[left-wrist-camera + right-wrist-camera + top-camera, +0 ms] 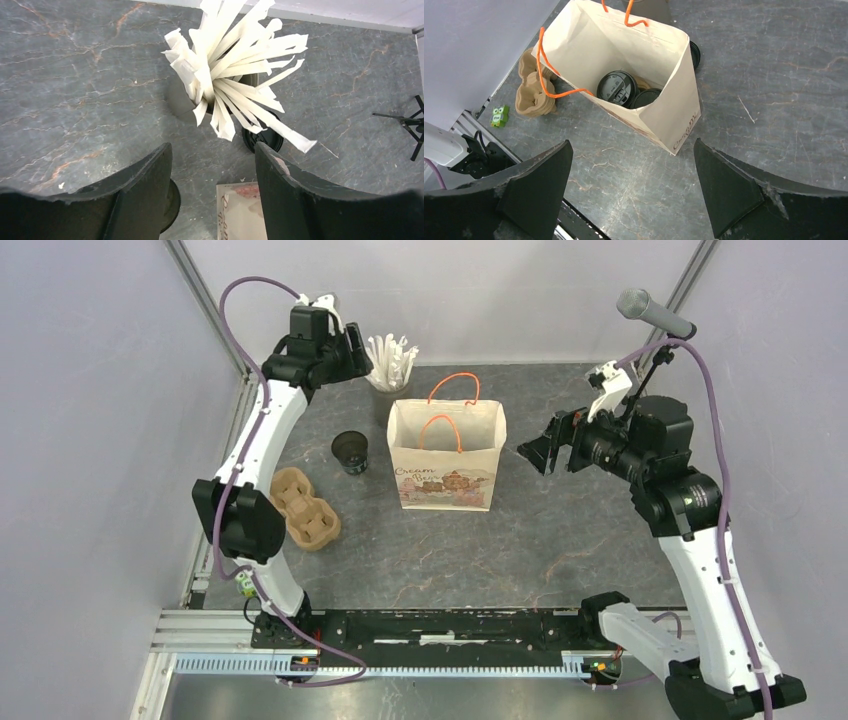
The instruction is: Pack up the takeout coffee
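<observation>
Left of the paper bag (445, 465), a lidless black cup (350, 452) stands upright on the counter (560, 540), tapered, open-mouthed and small enough for one set of fingers to span. Inside the bag a lidded cup (617, 89) sits upright, its round black lid facing up. Touching it on the right is a second dark round top (646, 97); I cannot tell whether that is another cup or only a lid. A loose lid (262, 139) lies flat on the counter just beyond the bag, beside the grey cup of white straws (235, 65). Packing looks partly done: at least one coffee is in the bag, and the open cup seems to want its lid before it goes in. The left fingers (150, 180) hang just left of the tops of the straws, apart with nothing between them. The likely next move is to close on a straw at the top of the bundle, which calls for a careful pinch. The right fingers (724, 185) are spread wide and hold nothing, hovering to the right of the bag and looking into its open mouth. Brown cup carriers (305, 508) lie stacked near the left edge, apart from the open cup.
</observation>
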